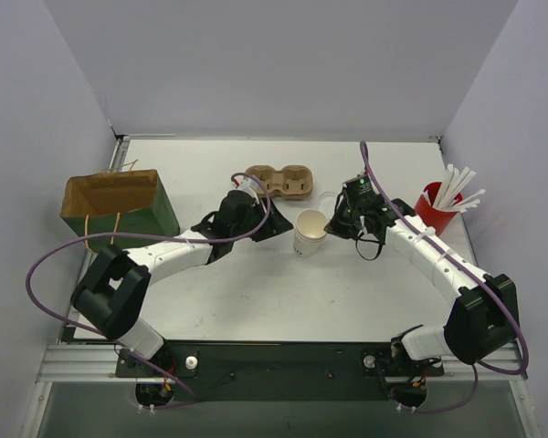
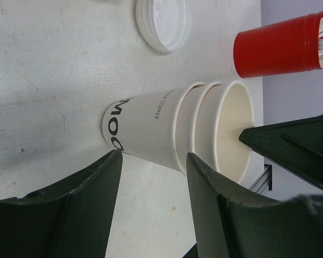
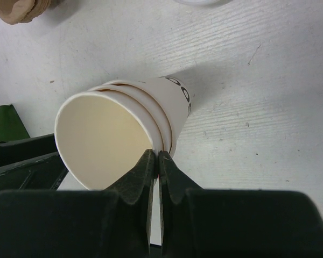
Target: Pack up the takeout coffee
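Note:
Three nested white paper cups (image 1: 309, 234), tan inside and without a lid, stand mid-table as one stack (image 2: 151, 129). My right gripper (image 3: 157, 157) is shut on the rim of the innermost cup (image 3: 102, 137), pinching it from the right (image 1: 334, 226). My left gripper (image 2: 153, 161) is open at the stack's left side (image 1: 281, 225); its fingertips (image 2: 114, 161) reach just to the outer cup's wall, spread along its length, and nothing is pressed between them. A round whitish lid (image 2: 161, 21) lies flat on the table beyond the cups.
The brown moulded cup carrier (image 1: 281, 181) sits behind the cups. A red cup of white straws (image 1: 436, 208) stands at the right. A brown paper bag with a green side (image 1: 119, 205) stands open at the left. Walls close in the table's left, back and right.

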Robot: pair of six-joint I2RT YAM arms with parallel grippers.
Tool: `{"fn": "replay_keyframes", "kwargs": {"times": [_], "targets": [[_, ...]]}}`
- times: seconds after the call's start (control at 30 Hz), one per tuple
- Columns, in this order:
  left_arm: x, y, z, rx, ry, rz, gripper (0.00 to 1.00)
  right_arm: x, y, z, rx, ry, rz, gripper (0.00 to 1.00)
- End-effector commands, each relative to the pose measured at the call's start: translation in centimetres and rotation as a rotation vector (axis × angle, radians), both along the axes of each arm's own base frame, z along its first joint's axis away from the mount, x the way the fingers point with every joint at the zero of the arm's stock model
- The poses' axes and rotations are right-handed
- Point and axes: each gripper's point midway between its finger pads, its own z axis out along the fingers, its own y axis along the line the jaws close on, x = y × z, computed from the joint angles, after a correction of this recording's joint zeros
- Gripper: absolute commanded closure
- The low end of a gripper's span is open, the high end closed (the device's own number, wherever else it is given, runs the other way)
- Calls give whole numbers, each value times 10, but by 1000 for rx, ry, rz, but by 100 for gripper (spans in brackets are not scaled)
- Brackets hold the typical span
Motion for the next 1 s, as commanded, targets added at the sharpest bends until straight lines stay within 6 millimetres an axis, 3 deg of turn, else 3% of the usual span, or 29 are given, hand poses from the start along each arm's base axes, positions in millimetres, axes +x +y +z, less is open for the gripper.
{"fn": "replay_keyframes", "kwargs": {"times": [0.0, 0.1, 0.33, 0.57, 0.73, 0.77, 0.8, 0.97], "targets": [[7, 1, 39, -87, -86, 9, 39, 1, 4, -2, -11, -1, 10, 100], [9, -1, 42, -77, -89, -1, 39, 1, 4, -3, -13, 0, 13, 100], [11, -9, 22, -60, -42, -26, 40, 0, 5, -4, -15, 2, 13, 100], [13, -13, 17, -56, -37, -34, 41, 0, 9, -3, -10, 1, 24, 100], [12, -10, 1, 80, -8, -33, 50, 3, 18, 8, 17, -21, 40, 100], [3, -6, -10, 152, 23, -50, 51, 3, 20, 10, 26, -24, 42, 100], [9, -8, -2, 175, -4, -39, 51, 4, 22, 13, 38, -30, 47, 100], [3, -10, -7, 301, -10, -75, 54, 8, 30, 29, 92, -66, 48, 100]]}}
